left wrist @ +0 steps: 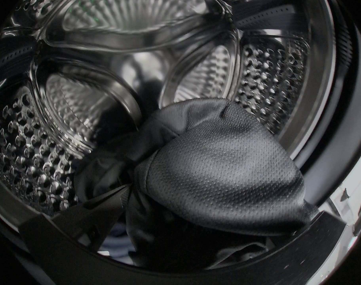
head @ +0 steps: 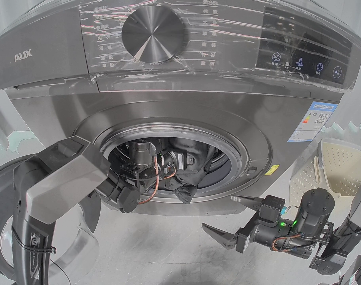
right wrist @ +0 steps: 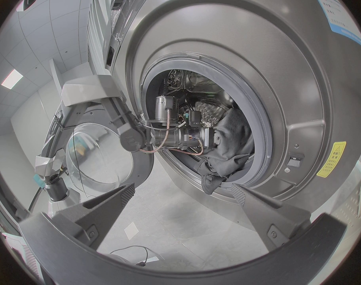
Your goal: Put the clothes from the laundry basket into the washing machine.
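While the dark garment (left wrist: 224,175) hangs over the door rim of the washing machine (head: 180,107), the fingers of the left gripper (left wrist: 184,196) stand apart inside the drum (left wrist: 26,155), those of the right gripper (head: 218,211) apart near the laundry basket (head: 342,167).

A small white scrap (right wrist: 131,230) lies on the grey floor (right wrist: 180,226).

Garment (head: 190,161) in washing machine (head: 149,107) opening, laundry basket (head: 342,167) to its right
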Robot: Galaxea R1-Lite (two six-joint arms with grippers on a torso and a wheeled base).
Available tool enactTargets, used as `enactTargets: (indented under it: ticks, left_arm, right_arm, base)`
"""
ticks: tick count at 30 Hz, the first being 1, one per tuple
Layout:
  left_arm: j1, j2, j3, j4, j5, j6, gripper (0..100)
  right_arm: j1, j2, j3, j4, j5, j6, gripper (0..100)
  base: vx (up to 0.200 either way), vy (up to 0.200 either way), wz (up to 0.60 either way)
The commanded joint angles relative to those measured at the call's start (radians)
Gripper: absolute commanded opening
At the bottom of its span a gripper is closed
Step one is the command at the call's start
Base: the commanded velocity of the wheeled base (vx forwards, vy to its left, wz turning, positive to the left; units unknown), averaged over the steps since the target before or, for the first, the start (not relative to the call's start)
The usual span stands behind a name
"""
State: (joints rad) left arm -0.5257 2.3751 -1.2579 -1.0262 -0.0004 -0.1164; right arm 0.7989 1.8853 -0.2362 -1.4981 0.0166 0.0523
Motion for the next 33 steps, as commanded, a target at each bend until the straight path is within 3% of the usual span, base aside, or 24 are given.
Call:
enactTargets:
  ticks: [1,10,17,18,25,27,28,33]
  left_arm:
    - [-0.025,-0.112,0.124,0.038,-0.044,0.001,100]
    - [-0.048,-0.068,0.183,0.038,-0.076,0.015,100]
    - [-0.048,0.021,0.161,0.024,-0.07,0.046,100]
    - [-0.043,0.027,0.15,0.023,-0.069,0.052,0]
    - [-0.01,0.021,0.052,0.012,-0.053,0.038,0]
    - [-0.005,0.023,0.014,0.001,-0.032,0.027,0]
    - [0.007,0.033,-0.044,-0.023,0.003,0.011,0]
    - [0.035,0.096,-0.173,-0.064,0.071,0.001,0]
  right_arm:
    - [0.0,0.001,0.0,-0.001,0.0,0.0,100]
    - [0.006,0.0,0.0,0.001,-0.001,0.0,100]
    - [0.008,0.001,-0.002,-0.001,0.0,0.0,100]
    - [0.008,0.001,-0.002,-0.001,0.0,0.0,100]
    - [0.008,0.0,-0.003,-0.001,0.0,0.0,100]
    - [0.009,0.001,-0.003,0.001,0.0,0.0,100]
    - [0.009,0.001,-0.003,-0.001,0.0,0.0,100]
    - [0.009,0.001,-0.003,-0.001,-0.001,0.0,100]
  base:
    - [0.0,0.0,0.0]
    - [0.0,0.0,0.0]
    - [0.0,0.0,0.0]
    - [0.0,0.0,0.0]
    - [0.0,0.0,0.0]
    - [0.0,0.0,0.0]
    - [0.0,0.0,0.0]
    - [0.0,0.0,0.0]
